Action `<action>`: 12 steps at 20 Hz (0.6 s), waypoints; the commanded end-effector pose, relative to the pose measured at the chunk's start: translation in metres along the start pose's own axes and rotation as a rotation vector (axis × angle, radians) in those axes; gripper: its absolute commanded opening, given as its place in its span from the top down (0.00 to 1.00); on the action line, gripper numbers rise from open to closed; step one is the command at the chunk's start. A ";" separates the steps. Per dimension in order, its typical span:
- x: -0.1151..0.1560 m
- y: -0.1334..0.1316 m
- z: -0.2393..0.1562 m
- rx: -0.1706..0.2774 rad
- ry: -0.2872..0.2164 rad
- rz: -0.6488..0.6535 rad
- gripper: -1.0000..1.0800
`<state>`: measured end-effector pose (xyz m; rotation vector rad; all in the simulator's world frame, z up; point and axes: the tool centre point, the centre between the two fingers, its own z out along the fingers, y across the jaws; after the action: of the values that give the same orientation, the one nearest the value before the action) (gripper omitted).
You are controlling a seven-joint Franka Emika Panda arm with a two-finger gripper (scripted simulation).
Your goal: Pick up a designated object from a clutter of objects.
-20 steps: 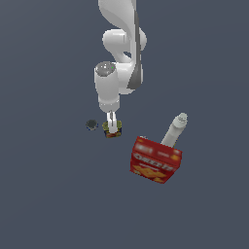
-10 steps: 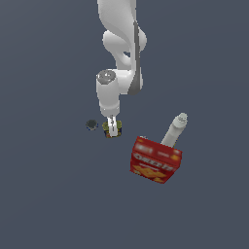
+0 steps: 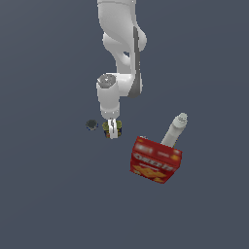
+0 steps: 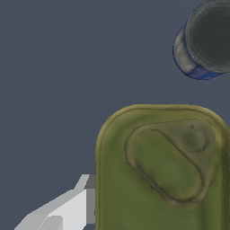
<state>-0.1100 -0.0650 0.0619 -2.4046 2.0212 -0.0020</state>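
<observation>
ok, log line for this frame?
phase: at grasp | gripper: around can, closure unclear | box, bottle: apart

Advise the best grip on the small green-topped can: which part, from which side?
Grip the small can across its narrower width on the flat side walls, descending from straight above. It sits upright, its rounded-rectangle top faces the wrist camera, and the gripper is already at it.
</observation>
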 end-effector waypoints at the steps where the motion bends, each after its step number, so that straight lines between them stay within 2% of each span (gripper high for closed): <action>1: 0.000 0.001 0.001 -0.001 0.000 0.001 1.00; 12: 0.000 -0.001 -0.004 0.001 0.000 0.000 1.00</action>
<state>-0.1105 -0.0648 0.0628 -2.4053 2.0222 0.0009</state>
